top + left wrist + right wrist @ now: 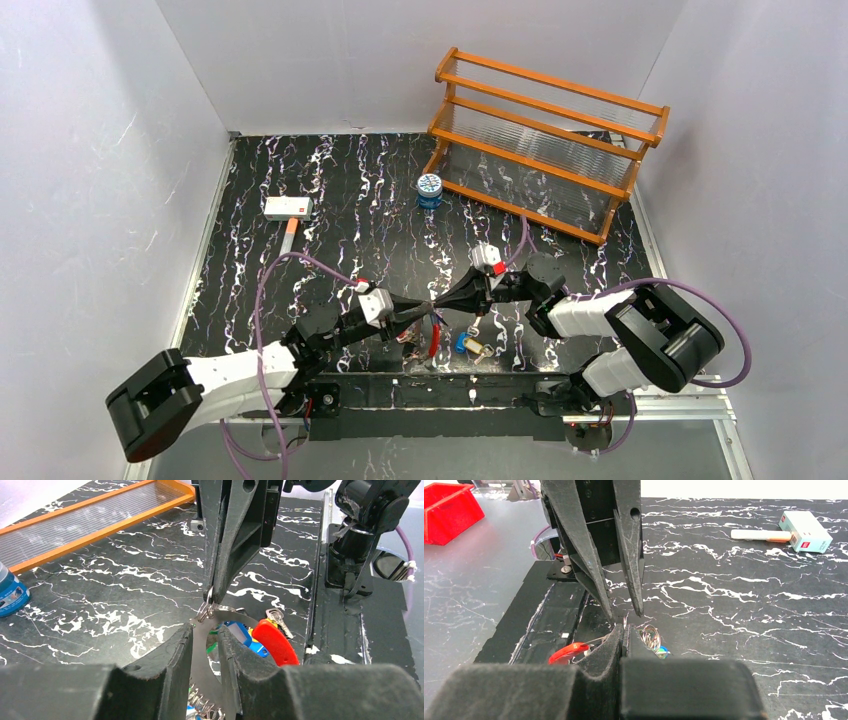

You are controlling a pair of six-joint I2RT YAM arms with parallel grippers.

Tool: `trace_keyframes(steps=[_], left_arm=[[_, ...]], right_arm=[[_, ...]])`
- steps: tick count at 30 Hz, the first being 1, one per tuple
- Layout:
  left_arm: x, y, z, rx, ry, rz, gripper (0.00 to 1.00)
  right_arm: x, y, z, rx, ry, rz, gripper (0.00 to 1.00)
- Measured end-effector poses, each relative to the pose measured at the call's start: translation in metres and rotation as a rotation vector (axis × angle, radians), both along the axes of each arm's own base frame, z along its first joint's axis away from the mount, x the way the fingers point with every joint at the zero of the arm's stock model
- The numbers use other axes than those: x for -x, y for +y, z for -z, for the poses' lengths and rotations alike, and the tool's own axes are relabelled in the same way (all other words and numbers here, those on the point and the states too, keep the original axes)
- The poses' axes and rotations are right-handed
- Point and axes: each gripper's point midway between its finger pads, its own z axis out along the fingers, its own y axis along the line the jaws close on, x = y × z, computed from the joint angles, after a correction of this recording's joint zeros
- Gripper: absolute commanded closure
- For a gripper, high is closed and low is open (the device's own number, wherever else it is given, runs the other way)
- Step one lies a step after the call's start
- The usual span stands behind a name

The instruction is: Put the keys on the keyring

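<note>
The step in hand is threading, judged from how the two arms meet nose to nose at the centre of the top view. The right gripper (211,592) comes down from the upper middle of the left wrist view with its fingers pressed together at a small wire loop; what exactly it pinches I cannot tell. The left gripper (205,632) stands narrow, the keyring (204,662) running through its gap, gripped or not unclear. Just right of it hangs the red key (272,641); the blue key (239,632) and silver key (276,616) lie on the table. Next probably calls for steadying the ring and easing a key's hole along it. Only the right wrist view shows the left fingers' tips apart; only the top and left wrist views show the tin (429,190) and rack (545,140).
</note>
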Motion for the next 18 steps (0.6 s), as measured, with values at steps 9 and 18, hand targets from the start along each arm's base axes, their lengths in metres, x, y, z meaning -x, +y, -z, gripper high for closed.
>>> trace_keyframes(steps=[9,18], left_arm=[[0.001,-0.007,-0.003,0.025,0.012,0.014,0.81],[0.002,-0.014,-0.010,0.047,0.001,0.030,0.86]], right_arm=[[0.004,0.001,-0.003,-0.010,-0.008,-0.019,0.99],[0.006,0.002,-0.003,-0.009,-0.008,-0.023,0.99]])
